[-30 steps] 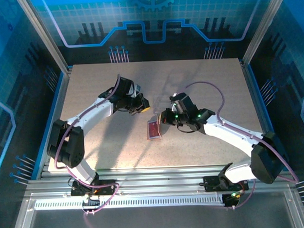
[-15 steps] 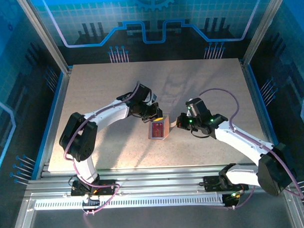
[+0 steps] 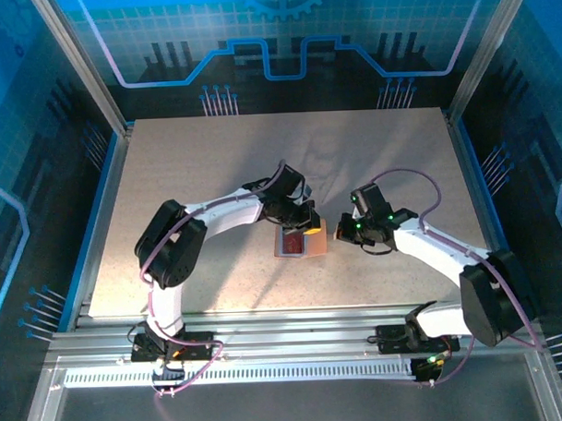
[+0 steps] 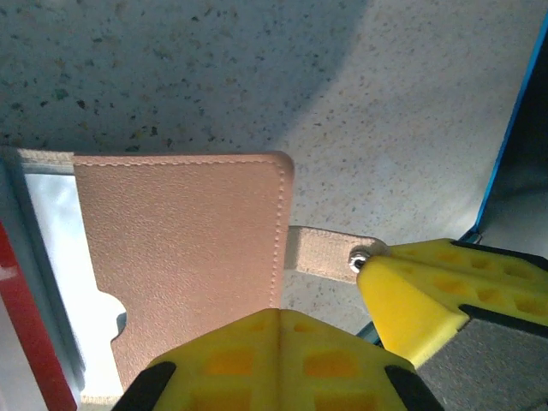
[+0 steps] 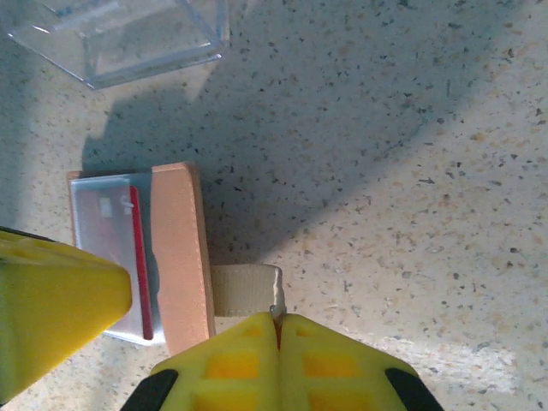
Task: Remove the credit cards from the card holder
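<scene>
Left gripper [image 4: 278, 324]: jaws together, has come down onto the card holder [image 4: 180, 248].
Right gripper [image 5: 278, 325]: jaws clamped on the tab [image 5: 244, 287].
Credit cards [image 5: 137, 257]: still inside, ready for pulling.

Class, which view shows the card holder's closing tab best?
Left wrist: the closing tab is large and sharp, stud visible. Right wrist shows it smaller, its end pinched by the right claw. Top view: too small to tell.
</scene>
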Controlling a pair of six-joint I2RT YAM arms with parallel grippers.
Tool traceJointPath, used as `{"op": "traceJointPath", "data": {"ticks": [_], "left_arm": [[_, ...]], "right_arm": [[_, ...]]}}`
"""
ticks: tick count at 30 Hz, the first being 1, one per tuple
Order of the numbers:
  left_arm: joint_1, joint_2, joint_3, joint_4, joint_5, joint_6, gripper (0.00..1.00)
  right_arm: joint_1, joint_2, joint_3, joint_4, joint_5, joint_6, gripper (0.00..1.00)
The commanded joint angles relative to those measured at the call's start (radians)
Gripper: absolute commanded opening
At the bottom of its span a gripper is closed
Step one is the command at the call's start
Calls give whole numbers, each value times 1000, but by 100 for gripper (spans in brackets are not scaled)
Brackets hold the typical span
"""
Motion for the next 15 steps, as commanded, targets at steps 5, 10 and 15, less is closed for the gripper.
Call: {"op": "traceJointPath", "data": {"ticks": [5,10,15], "left_arm": [[-6,65,7,64,55,-60,3],[-7,101,13,57,51,-64,3],[-7,132,19,55,55,-69,2]], "right_arm": [[-38,66,6,7,-48,-70,7],[-44,84,28,-17,-61,-76,11],[-44,37,76,-94,-75,-74,21]]}}
